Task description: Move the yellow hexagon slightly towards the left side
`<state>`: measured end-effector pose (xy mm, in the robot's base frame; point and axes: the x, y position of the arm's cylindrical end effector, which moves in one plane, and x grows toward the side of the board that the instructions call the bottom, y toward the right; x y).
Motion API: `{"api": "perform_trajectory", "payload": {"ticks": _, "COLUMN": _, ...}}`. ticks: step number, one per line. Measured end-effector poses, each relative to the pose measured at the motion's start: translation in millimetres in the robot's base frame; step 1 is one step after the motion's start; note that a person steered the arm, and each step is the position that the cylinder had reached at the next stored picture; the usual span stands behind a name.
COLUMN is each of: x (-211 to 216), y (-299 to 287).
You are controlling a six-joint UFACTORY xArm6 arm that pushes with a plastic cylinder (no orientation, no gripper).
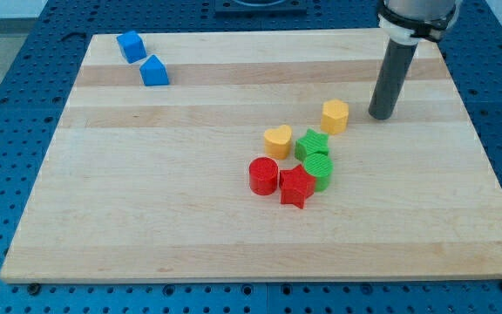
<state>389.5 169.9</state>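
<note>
Nearest the view's bottom edge, the wooden counter [146, 235] is bare plank; no trays, bins or other containers are on it, so nothing is held inside anything.

Next up, the central cluster: red star [296, 186] lowest, red cylinder [263, 175] touching or just beside it on the view's left, green cylinder [319, 168] on its right. Behind those sit the green star [311, 143] and the yellow heart [277, 139], close together; I cannot tell whether they touch.

The yellow hexagon [335, 115], my target, stands just above and to the right of the green star, apart from the cluster's yellow heart.

My tip [380, 114] rests on the counter just to the hexagon's right, at about the same depth, with a small gap and no contact visible. I judge this placement as deliberate: right of the block is where a leftward push must start. The push should be short, since the heart and green star lie near its path.

No jaws on this rig; only the rod.

Farthest, at the view's top left, two blue blocks [142, 58] sit well apart from everything else.
</note>
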Motion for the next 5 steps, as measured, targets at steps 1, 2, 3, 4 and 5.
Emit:
{"api": "perform_trajectory", "payload": {"ticks": 1, "x": 0, "y": -17}}
{"api": "perform_trajectory", "payload": {"ticks": 2, "x": 0, "y": -44}}
{"api": "perform_trajectory", "payload": {"ticks": 3, "x": 0, "y": -61}}
{"api": "perform_trajectory", "payload": {"ticks": 4, "x": 0, "y": -42}}
{"api": "perform_trajectory", "payload": {"ticks": 5, "x": 14, "y": -30}}
